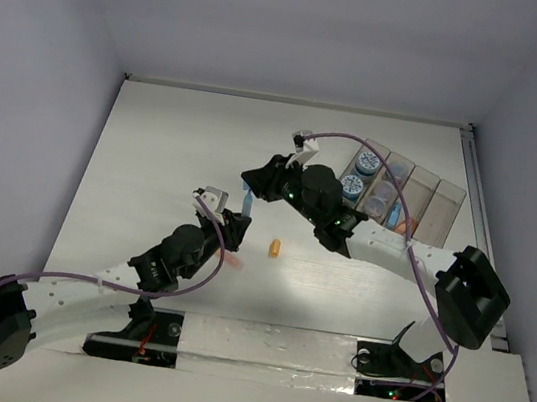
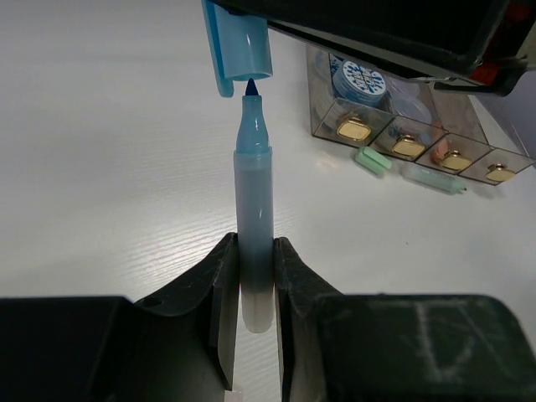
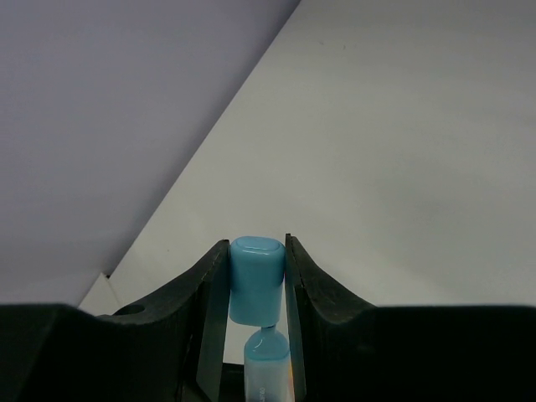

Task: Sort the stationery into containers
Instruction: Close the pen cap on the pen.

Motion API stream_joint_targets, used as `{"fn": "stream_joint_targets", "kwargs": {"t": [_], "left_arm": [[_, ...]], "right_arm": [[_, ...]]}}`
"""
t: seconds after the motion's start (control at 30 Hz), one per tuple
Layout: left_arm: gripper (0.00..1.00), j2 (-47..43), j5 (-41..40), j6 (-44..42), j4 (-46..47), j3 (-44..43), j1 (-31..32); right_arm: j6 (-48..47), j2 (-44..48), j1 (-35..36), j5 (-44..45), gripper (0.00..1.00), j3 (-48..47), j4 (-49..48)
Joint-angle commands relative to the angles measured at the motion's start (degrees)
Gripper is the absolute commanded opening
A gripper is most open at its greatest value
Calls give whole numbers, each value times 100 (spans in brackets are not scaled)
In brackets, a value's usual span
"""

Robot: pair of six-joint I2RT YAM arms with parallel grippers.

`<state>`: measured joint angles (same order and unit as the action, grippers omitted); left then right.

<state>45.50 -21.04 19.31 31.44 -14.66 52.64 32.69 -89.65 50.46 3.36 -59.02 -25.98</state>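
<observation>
My left gripper [image 2: 254, 251] is shut on the lower barrel of an uncapped blue marker [image 2: 254, 193], held upright with its tip pointing up. My right gripper [image 3: 257, 251] is shut on the marker's blue cap [image 3: 257, 289], held just above the tip [image 2: 250, 86], with a small gap between them. In the top view the two grippers [image 1: 237, 229] [image 1: 251, 180] meet at the table's middle. The clear organiser box [image 1: 448, 200] stands at the back right with round blue tubs [image 1: 365, 162] in its left compartment. A short orange stick [image 1: 275, 249] lies on the table.
A pale green stick [image 2: 373, 159] and a pale green pen [image 2: 435, 178] lie on the table in front of the organiser [image 2: 494, 151]. Walls close in the table at the back and both sides.
</observation>
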Motion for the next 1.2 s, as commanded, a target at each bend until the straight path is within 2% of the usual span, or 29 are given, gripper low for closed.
{"fn": "stream_joint_targets", "kwargs": {"t": [0.0, 0.73, 1.17], "left_arm": [[0, -102, -58, -85, 178, -204, -26], [0, -225, -234, -85, 46, -257, -26], [0, -418, -375, -15, -103, -275, -26]], "right_arm": [[-184, 9, 70, 236, 0, -57, -109], [-307, -35, 237, 350, 0, 66, -92], [-395, -53, 658, 1158, 0, 417, -311]]}}
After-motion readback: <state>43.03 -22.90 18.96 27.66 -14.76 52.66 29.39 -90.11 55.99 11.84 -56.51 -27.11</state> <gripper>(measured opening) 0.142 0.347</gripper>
